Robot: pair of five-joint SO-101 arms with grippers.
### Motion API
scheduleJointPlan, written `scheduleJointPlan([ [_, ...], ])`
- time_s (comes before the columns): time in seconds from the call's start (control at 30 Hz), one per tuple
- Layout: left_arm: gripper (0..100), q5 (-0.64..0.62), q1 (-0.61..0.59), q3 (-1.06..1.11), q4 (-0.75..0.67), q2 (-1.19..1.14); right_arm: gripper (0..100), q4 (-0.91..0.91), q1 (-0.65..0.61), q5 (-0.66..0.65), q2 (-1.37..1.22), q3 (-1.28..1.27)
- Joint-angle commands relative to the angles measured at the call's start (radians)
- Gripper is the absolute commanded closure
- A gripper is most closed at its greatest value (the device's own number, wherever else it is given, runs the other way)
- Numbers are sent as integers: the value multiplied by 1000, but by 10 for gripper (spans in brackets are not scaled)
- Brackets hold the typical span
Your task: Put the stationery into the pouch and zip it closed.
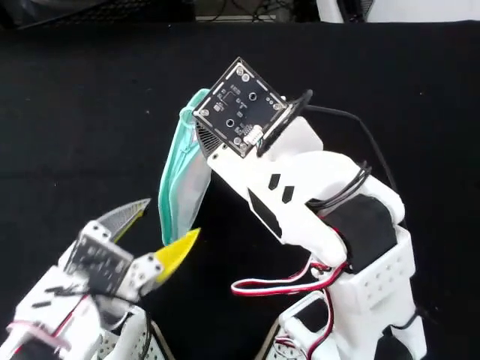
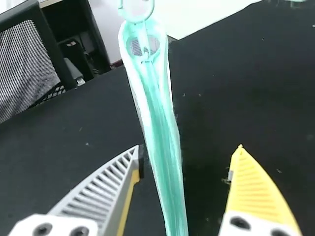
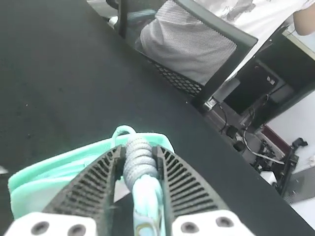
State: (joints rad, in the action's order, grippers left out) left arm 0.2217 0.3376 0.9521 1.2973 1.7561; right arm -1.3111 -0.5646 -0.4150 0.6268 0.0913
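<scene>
Teal-edged, translucent soft pouch stands on its edge over the black cloth-covered table, running from one arm's wrist down toward the other.

The right gripper has its black ribbed fingers pressed together on a grey ridged cylinder with a pale blue body, right at the pouch's upper end. It may be a pen's rubber grip or part of the zip pull; the view is too close to say which. The left gripper has its grey and yellow fingers spread apart, straddling the pouch's lower end without clamping it.

What could go wrong, as I judge it:
- The pouch hangs from a single pinch, so a sideways pull could twist it or drag it out of the right fingers.
- If the left fingers close off-centre, the grey one, which sits nearer the fabric, would push the pouch aside instead of gripping it.
- If the ridged piece is stationery, it could slide past the opening and fall to the table.

The high view gives the layout of both arms but hides the right fingertips under the wrist camera board. The right wrist view shows that pinch. The left wrist view shows the gap on the yellow finger's side and a small teal ring at the far end.
</scene>
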Motion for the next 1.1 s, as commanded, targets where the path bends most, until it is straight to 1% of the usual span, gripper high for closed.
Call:
scheduleJointPlan([
  [0.0,707,-9,-62,128,-175,-5,986,-26,-11,2,4,7],
  [0.1,708,-11,-77,188,-236,-5,986,-66,-11,2,4,1],
  [0.2,722,-11,-68,196,-244,-5,986,-95,-8,2,4,1],
  [0.27,786,-11,-58,202,-262,-5,986,-126,-8,2,13,-1],
  [0.33,895,-17,-53,219,-285,-2,986,-167,-8,2,36,-12],
  [0.37,955,-40,-54,228,-298,3,986,-187,-9,2,54,-25],
  [0.4,980,-54,-54,232,-308,3,986,-207,-11,3,79,-44],
  [0.47,944,-91,-48,249,-311,3,986,-226,-12,5,133,-110],
  [0.57,945,-149,-48,272,-338,3,985,-210,-12,8,232,-259],
  [0.77,945,-158,-48,315,-347,3,981,-51,-12,8,437,-656],
  [0.8,945,-158,-48,317,-344,3,968,-21,-12,9,470,-705],
  [0.93,945,-158,-48,332,-342,3,851,75,-12,9,564,-812],
  [0.97,945,-158,-48,338,-344,3,837,97,-14,11,573,-823],
  [1.07,945,-158,-48,343,-342,3,848,152,-44,20,575,-843],
])
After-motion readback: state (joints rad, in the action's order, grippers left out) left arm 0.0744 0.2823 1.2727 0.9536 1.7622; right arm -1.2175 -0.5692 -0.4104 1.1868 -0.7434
